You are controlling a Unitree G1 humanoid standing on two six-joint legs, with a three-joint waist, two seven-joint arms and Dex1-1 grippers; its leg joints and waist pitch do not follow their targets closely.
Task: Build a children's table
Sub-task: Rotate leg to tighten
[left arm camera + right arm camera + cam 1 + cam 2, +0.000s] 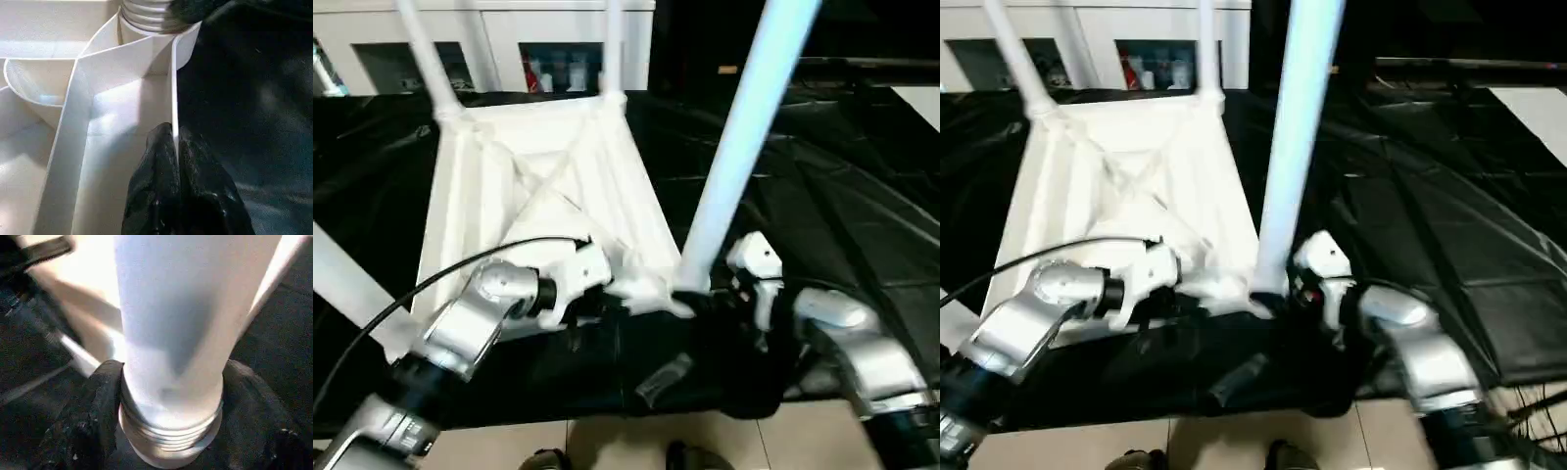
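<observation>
Four white legs belong to this table, and the head views show several of them already standing up from the overturned table top [543, 186], which lies ribbed side up on the black mat [842, 225] across the centre-left of the frame. Two rear legs [429, 59] rise from the far corners toward the upper left and upper centre, and part of another crosses the left edge. The nearest leg [744, 137] leans up and to the right from the top's near right corner, at the lower centre of the frame.

At the base of that leg, the right gripper [161, 431] has its two black fingers [90, 416] set on either side of the tube, pressed against its ribbed threaded end just above the round corner socket [146, 17].

Beside it, the left gripper [175, 147] pinches the thin upright edge wall of the table top near that same corner, its fingers closed together with the white rim between them. Its silver forearm [475, 323] comes in from the lower left, with a black cable [431, 279] arching over it.

Pale floor tiles [607, 441] show along the bottom edge, and white cabinets [372, 39] stand behind the mat at the top left.
</observation>
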